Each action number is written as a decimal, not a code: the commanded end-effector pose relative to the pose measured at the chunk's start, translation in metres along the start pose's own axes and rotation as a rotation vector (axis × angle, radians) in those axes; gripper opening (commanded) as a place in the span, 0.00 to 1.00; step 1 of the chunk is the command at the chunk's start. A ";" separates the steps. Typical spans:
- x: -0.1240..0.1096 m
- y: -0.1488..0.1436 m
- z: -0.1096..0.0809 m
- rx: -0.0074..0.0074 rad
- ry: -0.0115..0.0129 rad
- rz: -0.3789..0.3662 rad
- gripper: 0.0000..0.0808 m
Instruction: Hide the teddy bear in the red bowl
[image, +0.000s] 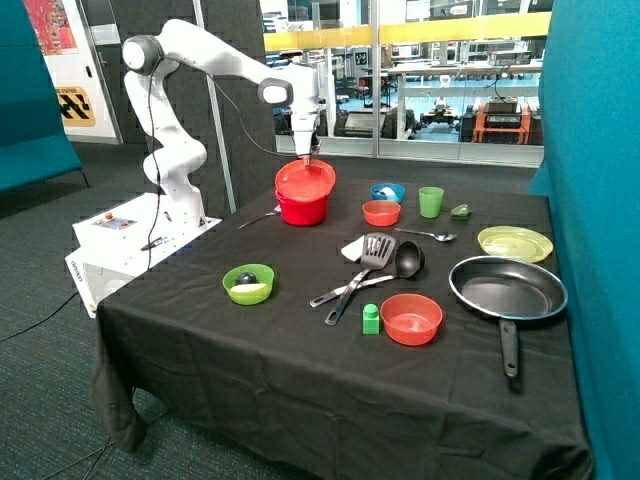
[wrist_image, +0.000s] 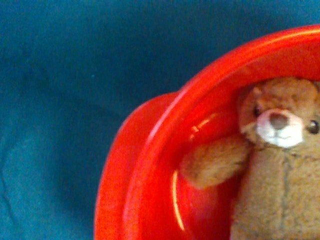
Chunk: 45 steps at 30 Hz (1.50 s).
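White arm reaches over the far side of the tabletop (image: 300, 390), which is draped in black cloth. Its hand (image: 309, 155) points straight down, right above the red bowl (image: 303, 195). Cannot tell whether the hand is apart or together; its tips sit against the red and nothing in the wrist view shows them.

Something red and round hangs tilted from the hand over the red bowl, like a lid or a second dish (image: 306, 178). Hard to say which from where I stand.

Wrist view: the teddy bear (wrist_image: 272, 170) lies inside the red bowl (wrist_image: 150, 165), face up, pale muzzle and dark eyes visible, one arm flung toward the bowl's wall. Bear fills much of the bowl's inside. In the outside view the bear cannot be seen at all.

Other things on the tabletop:
- green bowl (image: 248, 284) near the front corner, something dark and something pale inside
- shallower orange-red bowl (image: 411, 318) at the front, small green block (image: 371, 319) just beside it
- black spatula (image: 362, 270) and black ladle (image: 385, 272) lying crossed mid-table
- black frying pan (image: 507, 290), handle toward the front edge
- yellow-green plate (image: 515, 243) behind the pan
- green cup (image: 431, 201), small orange bowl (image: 381, 212), blue bowl (image: 388, 191) clustered near the back
- spoon (image: 430, 235) between the cup and the ladle
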<state>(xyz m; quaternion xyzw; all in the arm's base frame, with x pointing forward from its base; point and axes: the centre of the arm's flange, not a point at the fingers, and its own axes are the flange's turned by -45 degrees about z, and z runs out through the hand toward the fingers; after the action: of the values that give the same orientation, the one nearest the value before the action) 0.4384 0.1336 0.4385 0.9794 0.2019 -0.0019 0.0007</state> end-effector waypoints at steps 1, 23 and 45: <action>-0.001 -0.024 0.003 0.0006 0.0040 -0.041 0.00; -0.006 -0.048 -0.011 0.0005 0.0040 -0.100 0.00; -0.026 -0.044 -0.006 0.0005 0.0040 -0.102 0.00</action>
<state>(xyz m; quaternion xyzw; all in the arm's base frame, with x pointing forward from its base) 0.4088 0.1653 0.4519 0.9688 0.2480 -0.0014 0.0002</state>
